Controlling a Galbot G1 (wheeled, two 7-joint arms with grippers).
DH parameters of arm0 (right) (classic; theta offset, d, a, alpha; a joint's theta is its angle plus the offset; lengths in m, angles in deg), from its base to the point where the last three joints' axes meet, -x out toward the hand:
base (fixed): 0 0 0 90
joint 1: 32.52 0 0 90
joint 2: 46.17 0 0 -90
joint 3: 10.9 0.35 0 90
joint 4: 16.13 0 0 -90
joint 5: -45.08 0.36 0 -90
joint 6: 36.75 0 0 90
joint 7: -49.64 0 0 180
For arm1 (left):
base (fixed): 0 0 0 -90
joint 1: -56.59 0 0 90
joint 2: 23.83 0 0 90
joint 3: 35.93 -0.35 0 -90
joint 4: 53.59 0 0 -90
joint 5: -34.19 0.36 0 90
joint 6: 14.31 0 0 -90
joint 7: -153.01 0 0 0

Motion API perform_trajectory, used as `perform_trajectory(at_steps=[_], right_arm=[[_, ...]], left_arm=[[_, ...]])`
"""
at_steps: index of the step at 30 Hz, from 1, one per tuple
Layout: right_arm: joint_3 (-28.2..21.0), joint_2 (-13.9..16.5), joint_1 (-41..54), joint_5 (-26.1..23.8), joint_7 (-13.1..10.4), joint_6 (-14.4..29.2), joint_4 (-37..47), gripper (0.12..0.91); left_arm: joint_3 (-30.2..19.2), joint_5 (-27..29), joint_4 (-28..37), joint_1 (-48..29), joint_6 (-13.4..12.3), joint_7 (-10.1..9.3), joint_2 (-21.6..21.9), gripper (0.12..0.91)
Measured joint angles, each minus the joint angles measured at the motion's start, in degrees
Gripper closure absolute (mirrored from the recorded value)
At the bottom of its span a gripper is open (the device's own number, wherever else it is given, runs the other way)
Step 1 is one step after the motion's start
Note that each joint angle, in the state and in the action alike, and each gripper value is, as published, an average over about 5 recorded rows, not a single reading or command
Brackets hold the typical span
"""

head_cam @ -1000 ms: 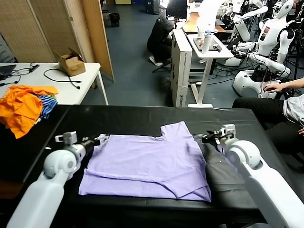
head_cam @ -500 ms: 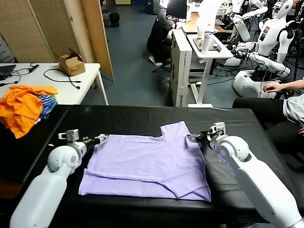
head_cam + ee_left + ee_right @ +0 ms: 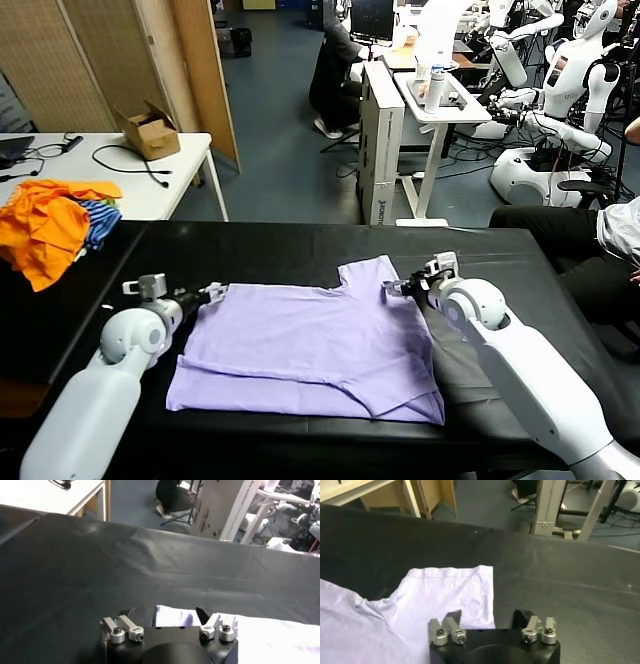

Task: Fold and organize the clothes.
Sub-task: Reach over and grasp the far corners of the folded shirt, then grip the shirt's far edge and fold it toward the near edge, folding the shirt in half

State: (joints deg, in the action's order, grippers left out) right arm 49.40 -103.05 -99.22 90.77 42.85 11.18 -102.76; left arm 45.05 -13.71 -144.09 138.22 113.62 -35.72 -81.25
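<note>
The clothes, one light lavender T-shirt (image 3: 310,345), lie spread flat on the black table (image 3: 280,250), with the bottom part folded up. My left gripper (image 3: 212,293) is low at the shirt's far left corner. In the left wrist view, its jaws (image 3: 165,615) stand apart with the shirt's corner (image 3: 172,616) between them. My right gripper (image 3: 398,289) is at the edge of the far right sleeve. There the jaws (image 3: 488,617) are open, one finger over the sleeve (image 3: 445,592) and the other over bare table.
A heap of orange and blue-striped garments (image 3: 50,225) lies at the table's far left. Behind it stands a white table with a cardboard box (image 3: 150,130). A seated person (image 3: 570,230) is close to the table's right end.
My right gripper has moved left from the bare table beside the shirt to the right sleeve's edge. My left gripper has stayed at the left corner.
</note>
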Motion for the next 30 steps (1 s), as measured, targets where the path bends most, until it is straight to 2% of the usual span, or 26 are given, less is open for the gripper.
perform_trajectory(at_steps=[2, 7, 10, 16, 22, 30], right_arm=[[0.13, 0.06, -0.11, -0.03, 0.07, 0.00, -0.01, 0.617], [0.53, 0.22, -0.48, -0.15, 0.42, 0.00, -0.12, 0.782], [0.82, 0.19, -0.94, -0.34, 0.57, 0.01, -0.36, 0.860], [1.62, 0.23, -1.91, -0.73, 0.59, 0.71, -1.29, 0.886], [3.90, 1.52, -3.37, -0.21, 0.58, 1.07, -4.43, 0.886], [7.98, 3.99, -7.14, 0.37, 0.64, 1.10, -11.05, 0.886]], left_arm=[[-0.01, 0.00, 0.03, 0.00, -0.09, 0.04, 0.03, 0.415], [-0.25, 0.12, 0.03, 0.07, -0.25, 0.40, 0.17, 0.715], [-0.37, 0.34, -0.02, 0.17, -0.47, 0.66, 0.24, 0.823], [-0.42, 0.47, -0.09, 0.29, -0.89, 0.83, 0.45, 0.878], [0.38, -0.36, -1.62, 1.24, -1.07, 0.32, 0.96, 0.883], [2.95, -2.53, -6.99, 4.58, -1.00, -0.25, 2.42, 0.883]])
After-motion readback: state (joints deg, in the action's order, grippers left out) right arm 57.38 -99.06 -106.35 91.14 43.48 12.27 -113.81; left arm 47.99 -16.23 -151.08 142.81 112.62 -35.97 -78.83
